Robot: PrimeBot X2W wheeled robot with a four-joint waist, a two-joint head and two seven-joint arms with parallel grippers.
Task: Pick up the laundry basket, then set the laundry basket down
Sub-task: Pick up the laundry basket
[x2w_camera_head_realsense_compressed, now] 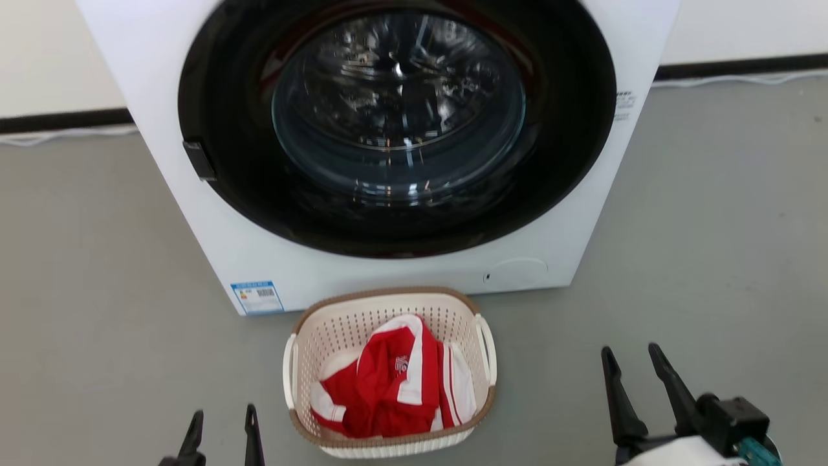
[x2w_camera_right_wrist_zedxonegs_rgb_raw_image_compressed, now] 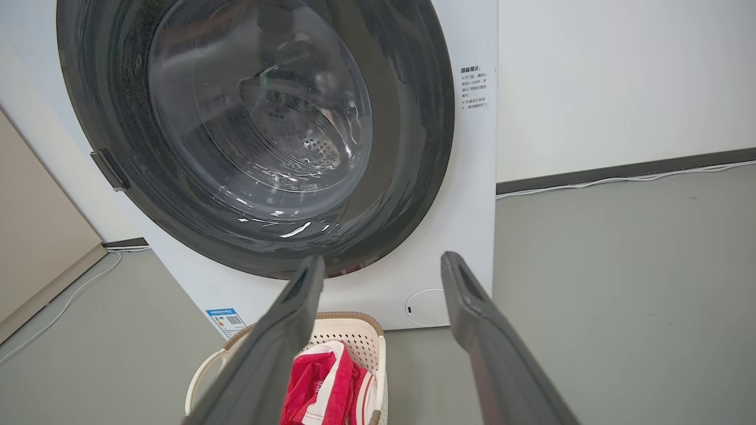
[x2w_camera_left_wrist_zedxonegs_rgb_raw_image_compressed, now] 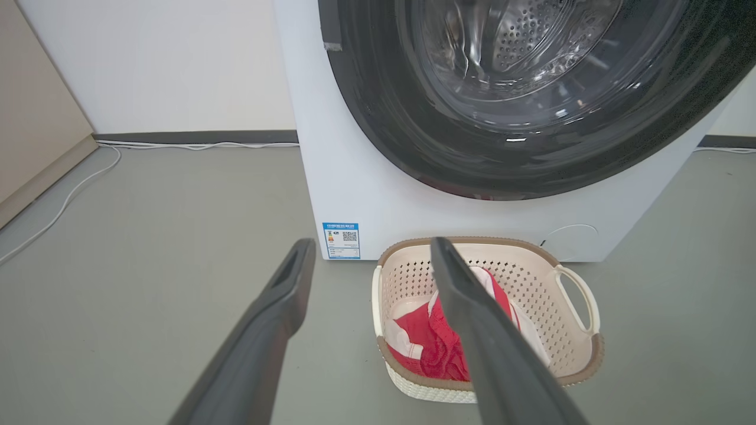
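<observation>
The laundry basket (x2w_camera_head_realsense_compressed: pixel 352 323) stands on the grey floor just in front of the washer, cream and perforated with a brown rim and white loop handles on its two sides. A red and white garment (x2w_camera_head_realsense_compressed: pixel 388 382) lies inside it. My left gripper (x2w_camera_head_realsense_compressed: pixel 223 421) is open at the lower left, clear of the basket's left handle. Open too, my right gripper (x2w_camera_head_realsense_compressed: pixel 632 362) hangs well to the basket's right. From the left wrist the basket (x2w_camera_left_wrist_zedxonegs_rgb_raw_image_compressed: pixel 531 277) sits ahead and right of the left gripper (x2w_camera_left_wrist_zedxonegs_rgb_raw_image_compressed: pixel 371 248). The right wrist shows the basket (x2w_camera_right_wrist_zedxonegs_rgb_raw_image_compressed: pixel 360 333) low and left of the right gripper (x2w_camera_right_wrist_zedxonegs_rgb_raw_image_compressed: pixel 383 264).
A white front-loading washer (x2w_camera_head_realsense_compressed: pixel 272 259) with a dark round door (x2w_camera_head_realsense_compressed: pixel 398 123) closed stands right behind the basket. A white cable (x2w_camera_left_wrist_zedxonegs_rgb_raw_image_compressed: pixel 59 206) runs along the wall base. A beige panel (x2w_camera_left_wrist_zedxonegs_rgb_raw_image_compressed: pixel 35 130) stands at the far left. Grey floor (x2w_camera_head_realsense_compressed: pixel 711 226) spreads on both sides.
</observation>
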